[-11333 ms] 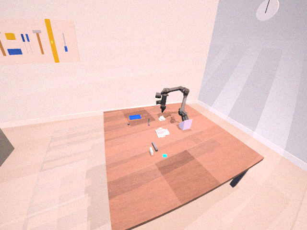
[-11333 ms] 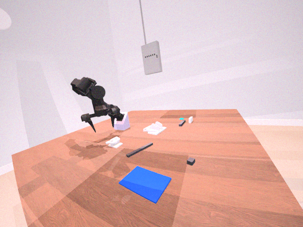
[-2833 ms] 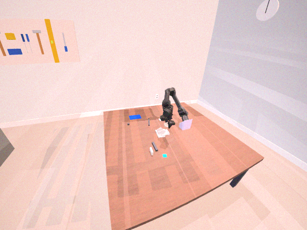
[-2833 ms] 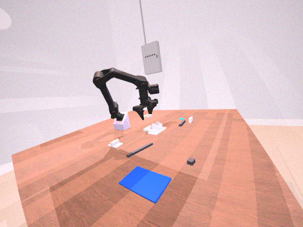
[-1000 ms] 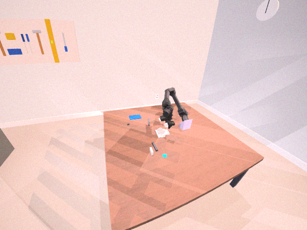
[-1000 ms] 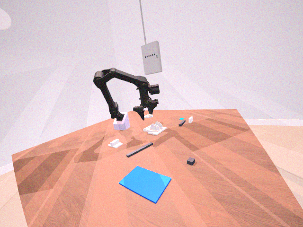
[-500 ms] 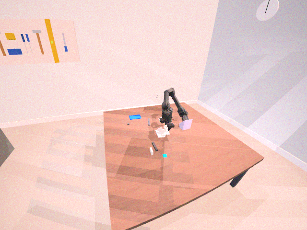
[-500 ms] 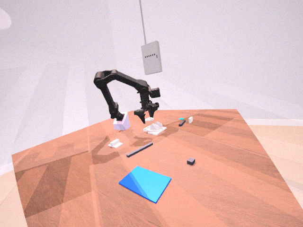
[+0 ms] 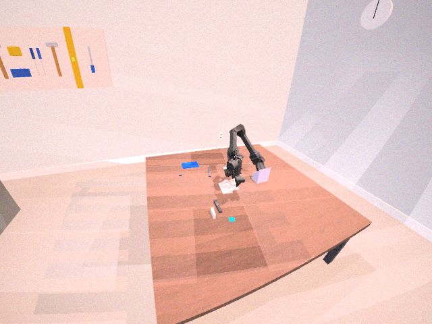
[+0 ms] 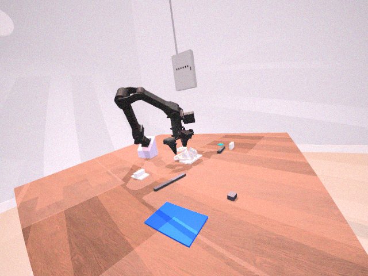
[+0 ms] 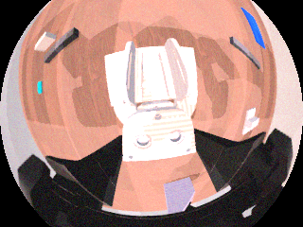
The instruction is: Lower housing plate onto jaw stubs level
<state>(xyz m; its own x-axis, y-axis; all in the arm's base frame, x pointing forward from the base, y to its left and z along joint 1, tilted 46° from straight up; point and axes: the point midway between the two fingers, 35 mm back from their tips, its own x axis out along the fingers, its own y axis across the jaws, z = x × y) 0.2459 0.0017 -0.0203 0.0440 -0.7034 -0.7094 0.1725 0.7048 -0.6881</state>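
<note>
The pale housing plate [image 11: 158, 150] has two round holes and sits between the fingertips of my gripper [image 9: 233, 181] [image 10: 180, 149] [image 11: 159, 134], which is shut on it. The white base [image 9: 223, 189] [image 10: 187, 162] [image 11: 113, 76] lies on the table. Two upright jaws, a left one [image 11: 131, 71] and a right one [image 11: 177, 71] in the wrist view, stand on it, roughly parallel with a gap between. In the wrist view the plate overlaps the near end of the base. Its edge hides the jaw stubs. The height left between plate and stubs is too small to tell.
A lilac block [image 9: 260, 175] [image 10: 147, 152] [image 11: 179, 195] stands by the arm's foot. A white stepped piece [image 10: 139, 174], dark bars [image 10: 169, 181] [image 9: 218, 206], a blue panel [image 9: 190, 165] [image 10: 175, 214], a small dark cube [image 10: 232, 196], a white block [image 9: 212, 212] and a cyan square [image 9: 231, 219] lie around.
</note>
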